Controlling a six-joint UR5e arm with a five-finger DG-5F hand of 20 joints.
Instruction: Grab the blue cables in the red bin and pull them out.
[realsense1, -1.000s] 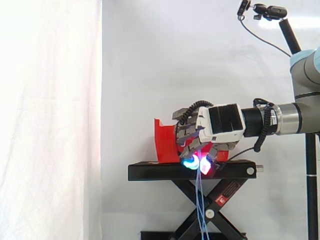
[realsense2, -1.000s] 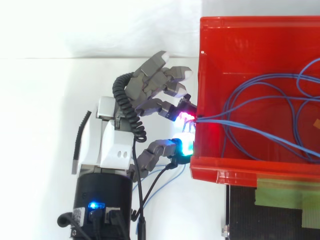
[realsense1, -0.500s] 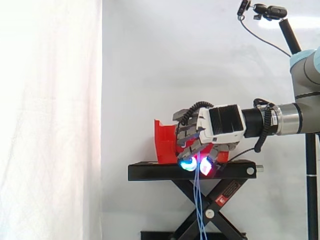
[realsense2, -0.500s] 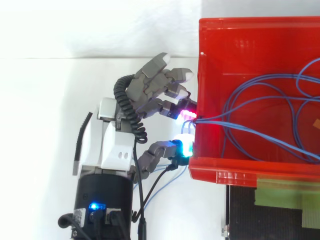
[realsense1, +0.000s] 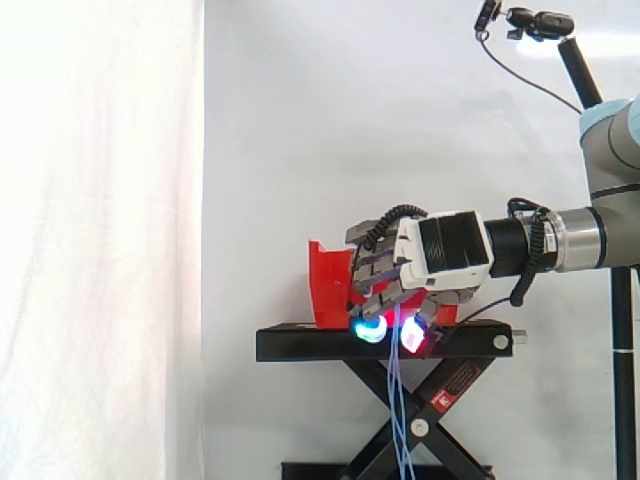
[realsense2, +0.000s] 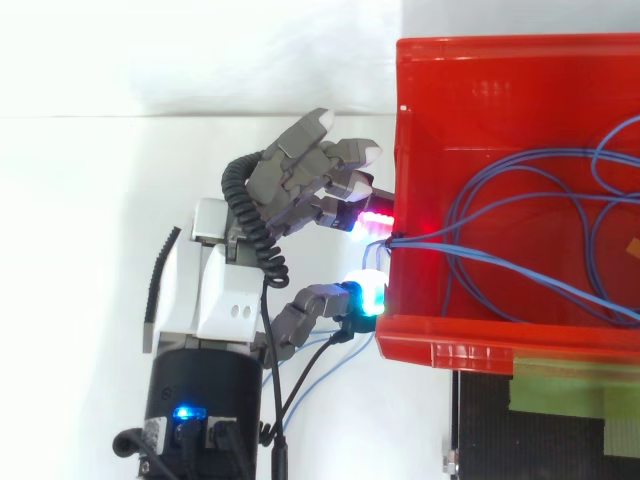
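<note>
Hand (realsense2: 228, 292) sits just outside the bin (realsense2: 480, 75), up against its rim. Cables (realsense2: 520, 268) loop across the bin floor. A few strands run over the rim right by the hand and hang down past the stand (realsense1: 300, 344). Can't tell whether I've actually got them pinched. They look thin, light, floppy, probably slick and prone to snagging. Best to take them bundled at the rim, firm pinch.

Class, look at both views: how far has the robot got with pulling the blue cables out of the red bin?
Done: a length of the thin blue cables already hangs over the rim of the red plastic bin, down past the black stand. In hand: the robot hand sits at that rim where they cross. Left: most loops lie inside the bin.
</note>
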